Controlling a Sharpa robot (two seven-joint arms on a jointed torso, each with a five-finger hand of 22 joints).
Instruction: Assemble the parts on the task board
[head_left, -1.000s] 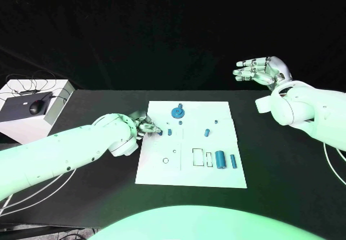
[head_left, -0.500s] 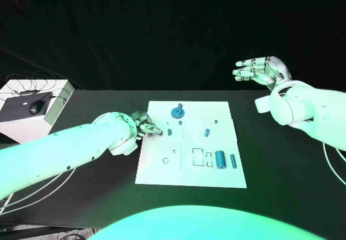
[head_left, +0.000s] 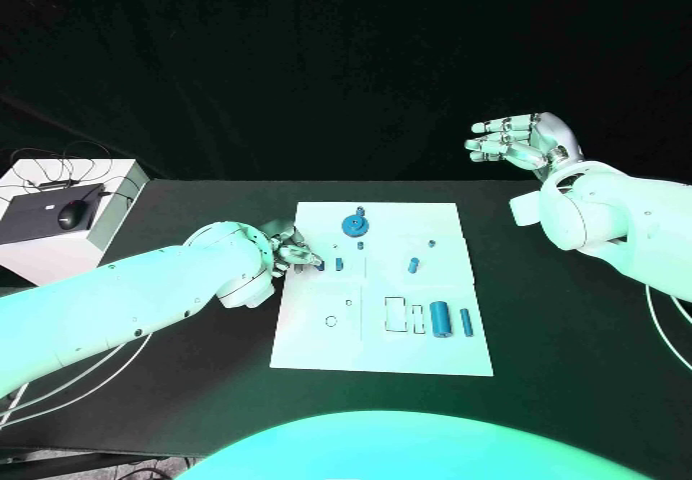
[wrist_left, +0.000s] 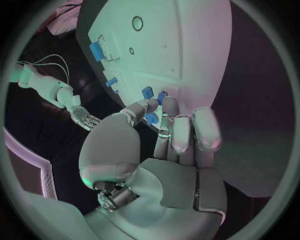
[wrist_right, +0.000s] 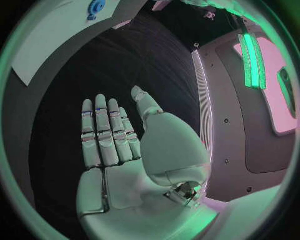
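At the left edge of the white board (head_left: 433, 345), the left hand (head_left: 293, 250) has its fingertips (wrist_left: 151, 118) closed on a small blue piece (wrist_left: 150, 119); the wrist view shows it pinched between thumb and fingers just above the board's surface. To do this step well, I judge the hand should keep the pinch firm, hold the piece square to the board, and lift it straight up rather than sliding it sideways, since other blue pieces (head_left: 339, 265) lie just beside it and could be knocked. Which hole the piece is meant for cannot be told from these views. A blue round part (head_left: 355, 223) stands near the board's far edge, and more blue pieces (head_left: 441, 320) lie toward the near right. The left arm reaches in low over the table, wrist bent toward the board. The right hand (head_left: 522, 140) is raised well clear of the board, part open, fingers slightly curled and close together, holding nothing
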